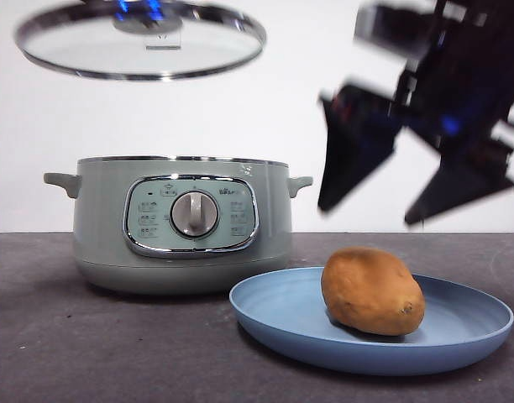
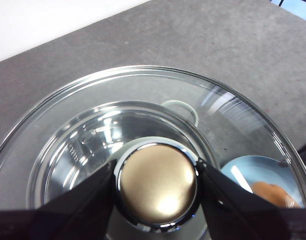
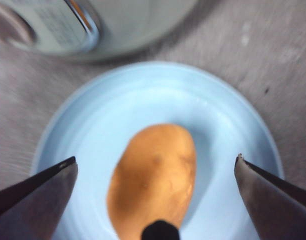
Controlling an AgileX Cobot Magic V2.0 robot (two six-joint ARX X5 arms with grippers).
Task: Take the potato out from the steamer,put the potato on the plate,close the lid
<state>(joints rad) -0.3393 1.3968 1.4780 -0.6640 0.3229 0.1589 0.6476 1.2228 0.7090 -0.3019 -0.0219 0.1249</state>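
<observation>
The smooth orange-brown potato lay on the matte blue plate, just beside the sage-green steamer. The right gripper hung above it, jaws spread wide and empty. The left gripper pinched the knob of the clear glass lid, high over the open pot; only its wrist view showed the shiny bare interior.

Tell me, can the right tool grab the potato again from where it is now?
Probably yes: the right tool hangs open above the potato, which lies bare on the plate with nothing between.
</observation>
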